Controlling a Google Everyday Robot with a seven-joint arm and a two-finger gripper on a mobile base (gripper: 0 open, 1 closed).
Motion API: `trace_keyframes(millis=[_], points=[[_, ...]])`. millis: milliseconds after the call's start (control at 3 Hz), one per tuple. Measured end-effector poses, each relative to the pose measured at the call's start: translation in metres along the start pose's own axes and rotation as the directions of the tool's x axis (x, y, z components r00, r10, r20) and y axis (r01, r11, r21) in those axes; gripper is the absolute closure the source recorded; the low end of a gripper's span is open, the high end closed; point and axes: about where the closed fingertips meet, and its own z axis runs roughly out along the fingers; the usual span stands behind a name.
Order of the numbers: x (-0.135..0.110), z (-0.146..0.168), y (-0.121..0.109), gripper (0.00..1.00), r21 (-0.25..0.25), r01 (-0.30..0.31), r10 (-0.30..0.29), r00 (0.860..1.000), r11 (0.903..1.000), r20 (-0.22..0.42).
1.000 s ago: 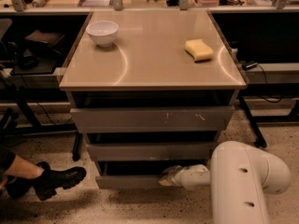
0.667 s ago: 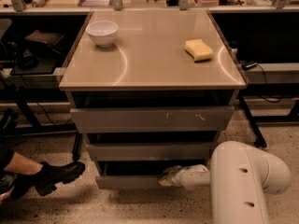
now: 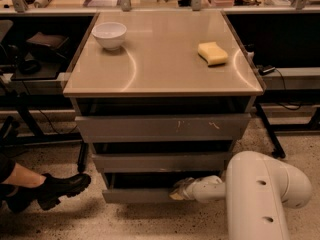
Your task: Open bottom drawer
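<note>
I saw the gripper low beneath the counter's front edge, right of its middle, against the top lip of the bottom drawer; I could not tell whether it was clamped there. That drawer was the lowest of three grey fronts under the front edge, a dark gap above it. A white bowl stood near the back left corner, a yellow sponge near the right edge.

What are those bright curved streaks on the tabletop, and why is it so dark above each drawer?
In the camera view, the streaks are glare on the glossy tabletop; each overhang shades the gap below, including above the bottom drawer, where the pincer sits.
</note>
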Motion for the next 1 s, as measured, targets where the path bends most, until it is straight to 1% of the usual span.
trace_keyframes(millis=[333,667,1000], points=[[-0.002,-0.007,0.012,1.0,-0.003,0.035,-0.035,0.999,0.9994,0.037],[-0.001,-0.006,0.013,1.0,-0.004,0.04,-0.039,0.999,0.9992,0.036],[0.01,-0.012,0.025,1.0,-0.009,0.088,-0.087,0.995,0.9961,0.047]])
